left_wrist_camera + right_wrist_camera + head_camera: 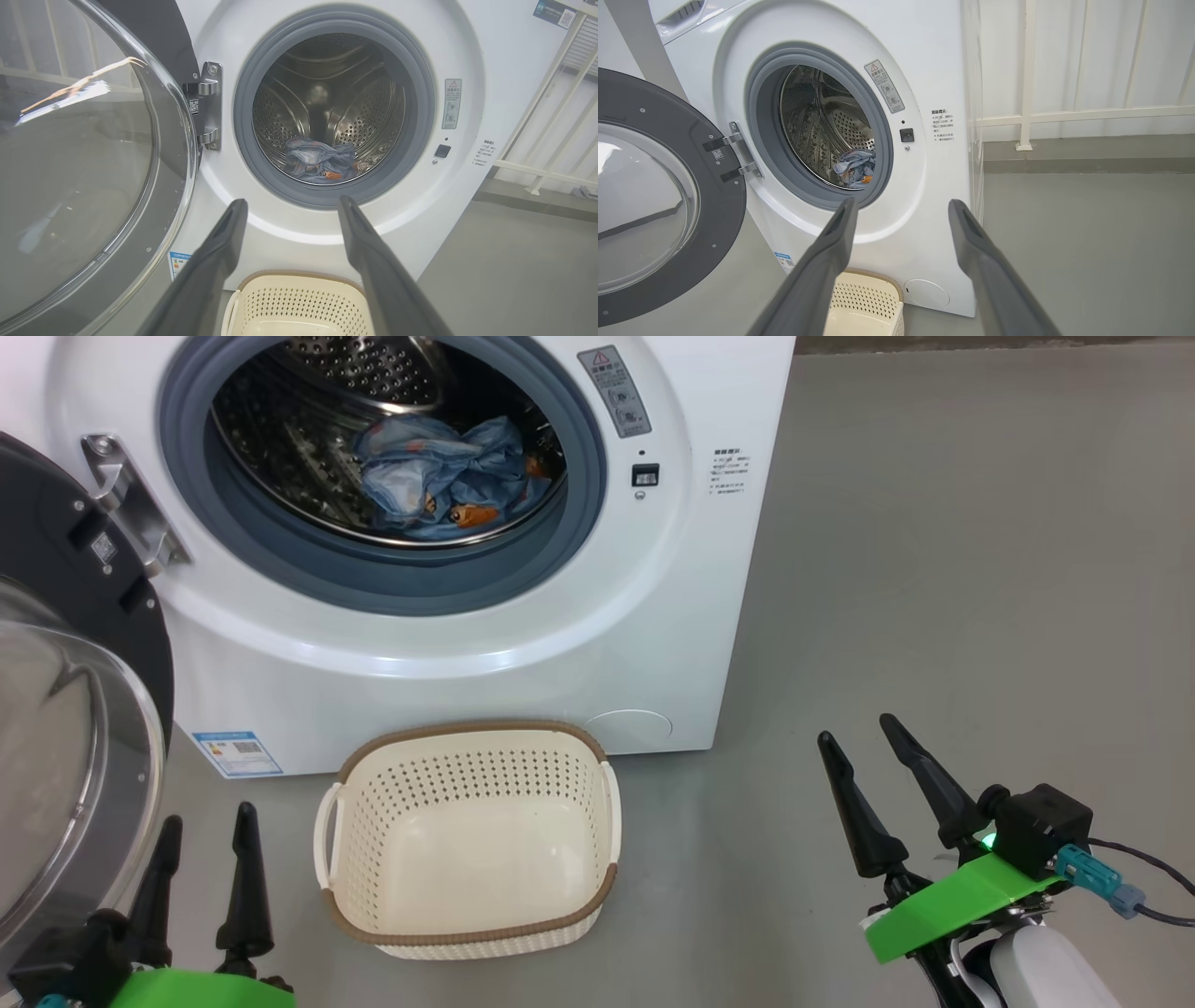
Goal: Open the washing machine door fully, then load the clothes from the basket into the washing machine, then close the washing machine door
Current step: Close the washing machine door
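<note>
I see both end effectors released, fingers spread and bare: my left end effector [208, 817] near the wide-open door [56, 541], my right end effector [857, 730] above the floor [934, 569]. The clothes [439, 476] lie inside the washing machine [653, 644]; the basket [467, 728] sits just before it.

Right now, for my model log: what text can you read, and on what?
Nothing readable enough to quote.
Grey sticker on the washing machine: warning triangle, text too small.
Printed lines right of it: blurred.
Blue label, lower front: code square, text too small.
</note>
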